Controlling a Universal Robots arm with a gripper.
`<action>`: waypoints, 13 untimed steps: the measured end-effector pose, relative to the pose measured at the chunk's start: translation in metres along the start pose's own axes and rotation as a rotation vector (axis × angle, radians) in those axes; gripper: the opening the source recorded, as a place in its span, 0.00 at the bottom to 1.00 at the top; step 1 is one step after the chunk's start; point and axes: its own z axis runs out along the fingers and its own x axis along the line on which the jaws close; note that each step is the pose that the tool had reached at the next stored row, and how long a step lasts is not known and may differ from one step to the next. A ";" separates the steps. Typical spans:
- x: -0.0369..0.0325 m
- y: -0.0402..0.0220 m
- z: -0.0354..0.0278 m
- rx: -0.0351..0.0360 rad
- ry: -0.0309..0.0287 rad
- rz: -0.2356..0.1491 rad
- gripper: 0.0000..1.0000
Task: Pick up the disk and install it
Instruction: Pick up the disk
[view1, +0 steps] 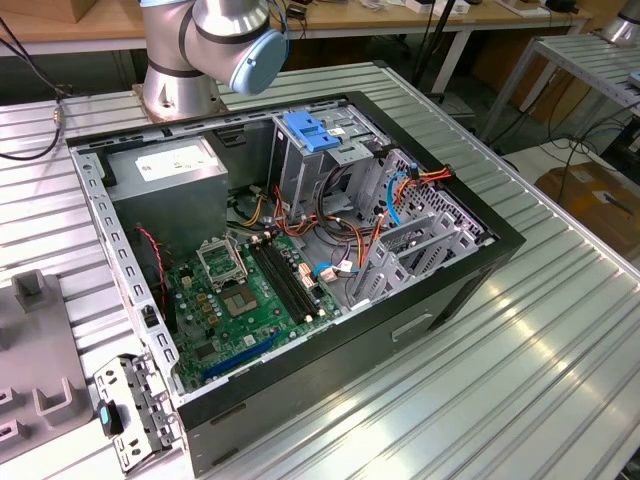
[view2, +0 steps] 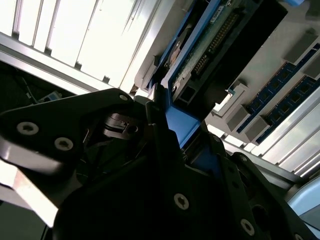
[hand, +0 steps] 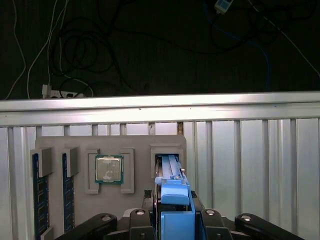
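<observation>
Blue plastic rails framing the disk, standing on edge in a slot of the grey holder tray on the ribbed metal table. Clamping it with the gripper, black fingers pressing against the rails from both sides in the first wrist view. Sharing that tray, a processor chip and memory sticks. Showing, in the second wrist view, the disk's green circuit board and connector pins. Rising, in the exterior view, as the arm behind the open computer case, leaning away past the frame's upper edge.
</observation>
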 end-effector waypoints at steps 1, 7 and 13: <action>0.0000 0.0000 0.0000 0.0001 -0.0001 0.000 0.37; 0.0000 0.0000 -0.0013 0.0001 -0.0001 0.000 0.37; 0.0001 0.0000 -0.0032 0.0000 0.0000 0.000 0.37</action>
